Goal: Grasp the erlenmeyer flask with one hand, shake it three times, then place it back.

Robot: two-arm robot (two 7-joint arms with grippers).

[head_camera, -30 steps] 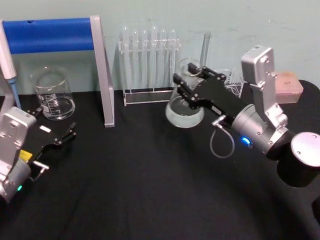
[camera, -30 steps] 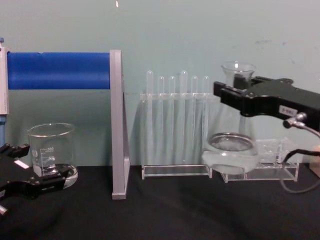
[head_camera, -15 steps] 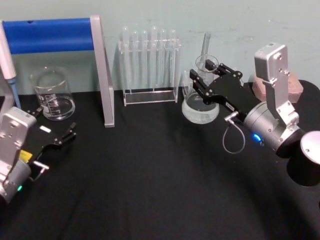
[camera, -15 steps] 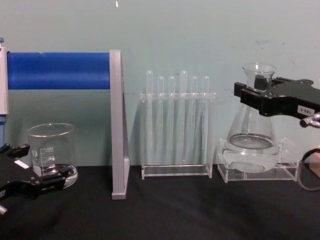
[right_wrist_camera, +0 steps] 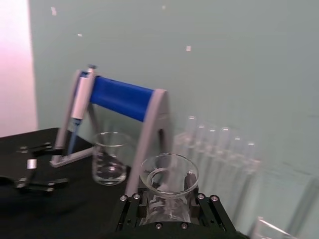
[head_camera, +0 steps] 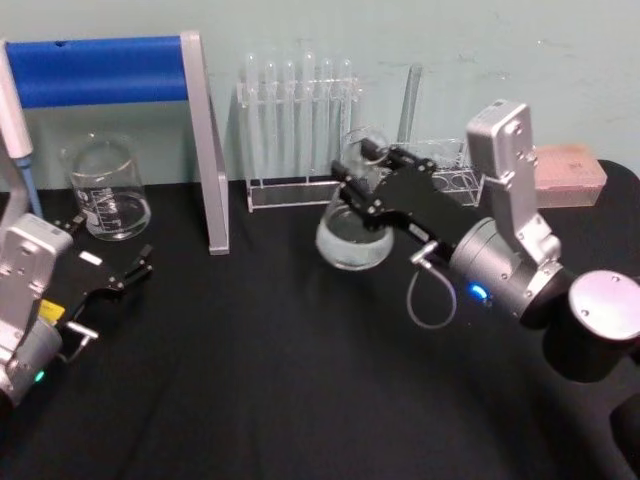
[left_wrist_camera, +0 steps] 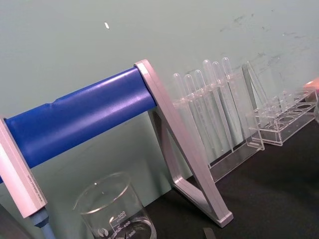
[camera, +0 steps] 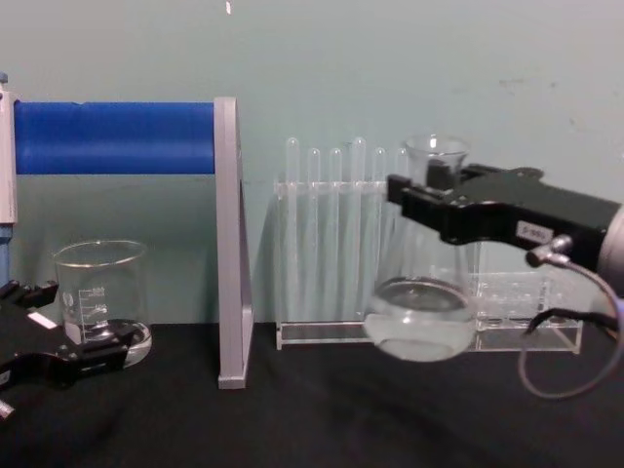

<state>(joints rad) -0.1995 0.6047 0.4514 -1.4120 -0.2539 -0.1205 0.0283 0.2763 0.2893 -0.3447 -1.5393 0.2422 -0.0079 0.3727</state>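
While the right pincer (camera: 426, 190) clamps its neck, the erlenmeyer flask (camera: 419, 317) hangs beneath; left pincer (head_camera: 112, 245) parked, spread.

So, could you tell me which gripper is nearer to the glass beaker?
Left. The left gripper sits just in front of the beaker; the right gripper holds the erlenmeyer flask far to its right.

One flask (head_camera: 347, 236) at mid-frame in the head view, one beaker (head_camera: 105, 190) at upper left, and six test tubes (head_camera: 290, 100) in a row at top centre. Two racks: a tall rack (head_camera: 300, 193) and a low rack (head_camera: 450, 185) to its right. One stand (head_camera: 95, 70) and one pipette (head_camera: 12, 110) at the left, and two grippers: left gripper (head_camera: 110, 243) lower left, right gripper (head_camera: 358, 172) centre.
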